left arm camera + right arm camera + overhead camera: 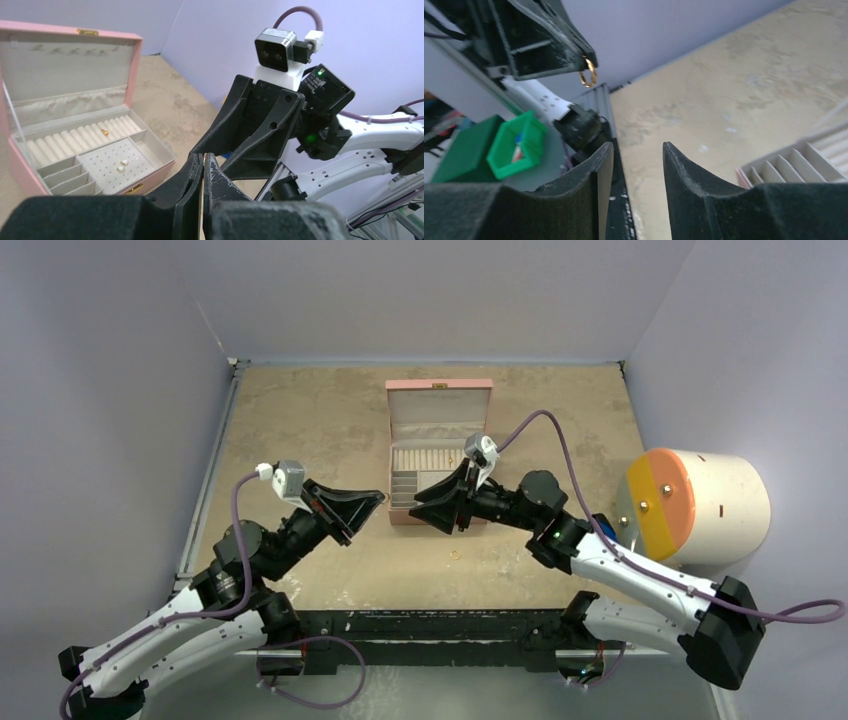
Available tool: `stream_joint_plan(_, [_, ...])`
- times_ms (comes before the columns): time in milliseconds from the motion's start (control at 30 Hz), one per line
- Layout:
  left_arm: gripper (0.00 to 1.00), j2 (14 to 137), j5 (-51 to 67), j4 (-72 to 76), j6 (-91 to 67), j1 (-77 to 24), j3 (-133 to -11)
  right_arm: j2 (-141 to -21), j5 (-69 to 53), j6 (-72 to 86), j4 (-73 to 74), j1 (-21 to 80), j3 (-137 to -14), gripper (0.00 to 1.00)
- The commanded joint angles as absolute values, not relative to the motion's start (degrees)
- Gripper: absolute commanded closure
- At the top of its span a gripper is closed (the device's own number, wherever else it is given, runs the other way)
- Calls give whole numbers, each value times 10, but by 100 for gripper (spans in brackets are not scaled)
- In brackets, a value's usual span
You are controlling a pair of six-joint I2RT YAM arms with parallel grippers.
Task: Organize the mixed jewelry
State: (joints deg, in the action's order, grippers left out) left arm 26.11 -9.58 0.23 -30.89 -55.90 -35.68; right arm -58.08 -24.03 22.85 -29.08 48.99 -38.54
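Observation:
My left gripper (381, 498) is shut on a small gold ring (589, 75), which hangs from its tips in the right wrist view. In the left wrist view only a gold glint shows between the closed tips of the left gripper (204, 156). My right gripper (414, 505) faces it a short way off; in its own view the right gripper (638, 147) is open and holds nothing. Both hover in front of the open pink box (438, 400). Another gold ring (455, 554) lies on the table nearer the arms. In the box (150, 175) sit a gold piece (105, 132) and two pale studs (122, 165).
A white cylinder with an orange face (700, 505) stands at the right edge of the table. A green bin (516, 145) sits off the table behind the left arm. Purple walls close in the table on three sides.

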Motion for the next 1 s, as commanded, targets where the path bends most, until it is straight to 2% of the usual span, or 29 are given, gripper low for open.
stream_joint_plan(0, [100, 257, -67, 114, -324, -557, -343, -591, -342, 375, -487, 475, -372, 56])
stream_joint_plan(333, [100, 263, -26, 217, -369, -557, -307, -612, -303, 471, -642, 475, -359, 56])
stream_joint_plan(967, [100, 297, -14, 310, -411, -558, -281, -692, -329, 549, -796, 475, -380, 59])
